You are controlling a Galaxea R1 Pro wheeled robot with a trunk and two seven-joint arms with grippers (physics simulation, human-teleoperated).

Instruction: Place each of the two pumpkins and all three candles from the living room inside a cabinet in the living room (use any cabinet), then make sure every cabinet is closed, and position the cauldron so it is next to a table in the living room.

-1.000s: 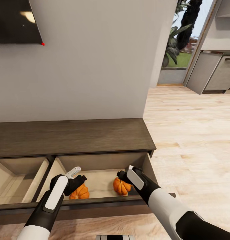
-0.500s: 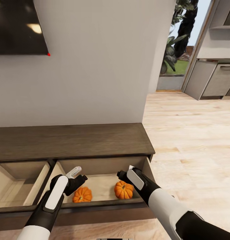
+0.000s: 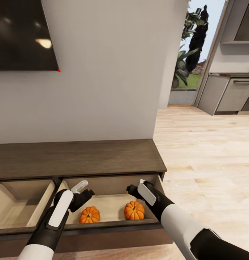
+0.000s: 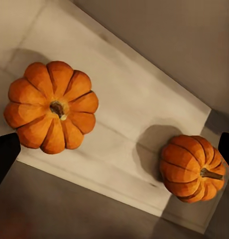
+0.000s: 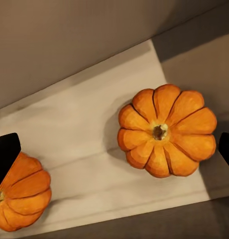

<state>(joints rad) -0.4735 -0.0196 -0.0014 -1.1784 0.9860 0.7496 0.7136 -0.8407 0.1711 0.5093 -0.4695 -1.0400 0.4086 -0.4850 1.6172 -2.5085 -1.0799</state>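
pale wood lined the cabinet's open drawer. two pumpkins sat apart just beneath my left gripper and right gripper. both stood released, holding nothing.

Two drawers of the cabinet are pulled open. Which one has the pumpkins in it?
The right-hand drawer, beneath both grippers, holds both pumpkins on its pale floor. The left drawer shows nothing inside.

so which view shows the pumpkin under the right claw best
Right wrist view: that pumpkin sits whole, stem up, on the pale drawer floor. The left wrist view shows it sideways near the frame's edge; the head view shows it small beside the right arm.
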